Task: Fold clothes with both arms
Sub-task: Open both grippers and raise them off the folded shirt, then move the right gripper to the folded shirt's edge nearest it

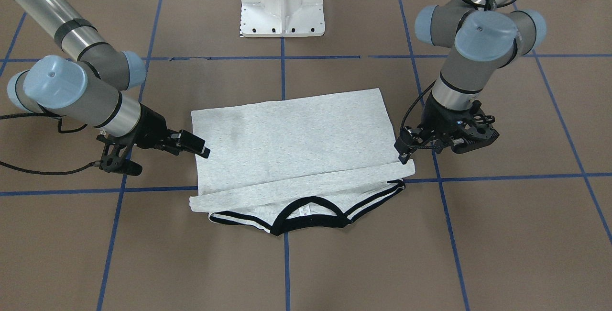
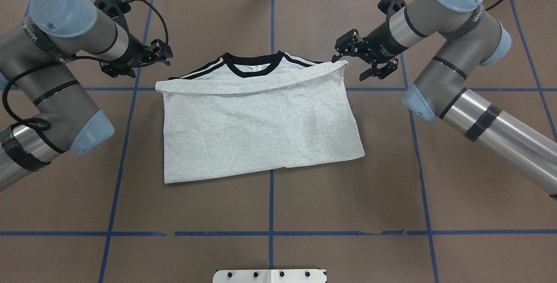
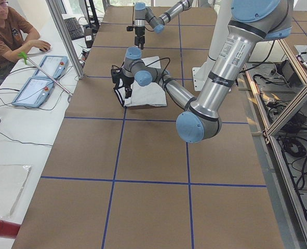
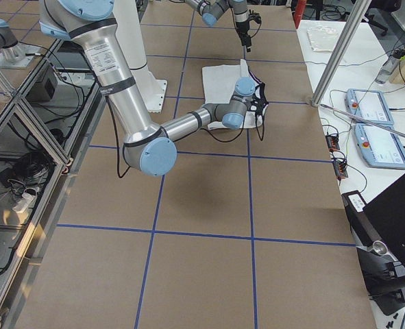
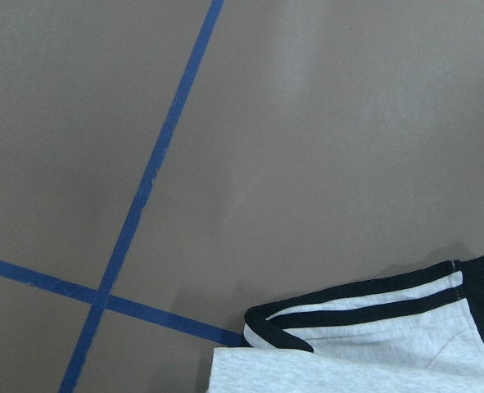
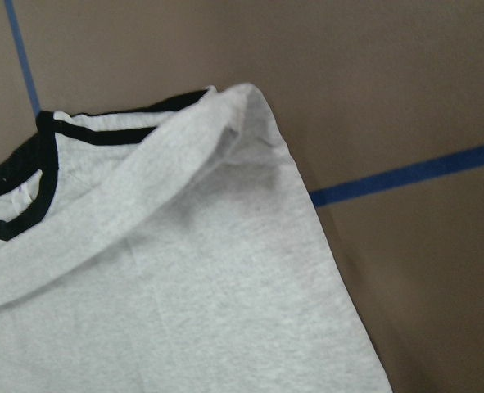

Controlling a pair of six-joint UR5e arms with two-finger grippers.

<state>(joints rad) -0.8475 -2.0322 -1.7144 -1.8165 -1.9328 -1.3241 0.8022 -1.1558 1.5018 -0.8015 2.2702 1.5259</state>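
Over on the left, the left arm (image 2: pixel 65 17) reaches in across the brown table (image 2: pixel 209 21), and the left gripper (image 2: pixel 162 53) hovers just off the T-shirt's shoulder. Its fingers look parted, and there is nothing between them. From across the table it sits right beside the cloth's edge, apart from it. Its wrist camera catches only bare table, a crossing of blue tape lines (image 5: pixel 156 164) and the striped shoulder trim (image 5: pixel 364 307) poking in at the bottom.

Moving to centre: the T-shirt (image 2: pixel 261 130) lies flat mid-table, plain grey back up, folded into a broad rectangle. The hem (image 2: pixel 261 89) is brought up across it and runs in a slanted band just short of the neckline. The black collar (image 2: pixel 254 63) and the black-and-white stripes (image 2: pixel 204 69) peek out beyond that band, on the side away from the white pedestal (image 1: pixel 282 9).

On the right, the right gripper (image 2: pixel 341 50) hangs at the folded hem's far corner (image 6: pixel 242 115). Its fingers also appear spread and hold no fabric, and the corner lies free, slightly puffed. Behind it, the right arm (image 2: pixel 457 26) angles back off the table's edge.
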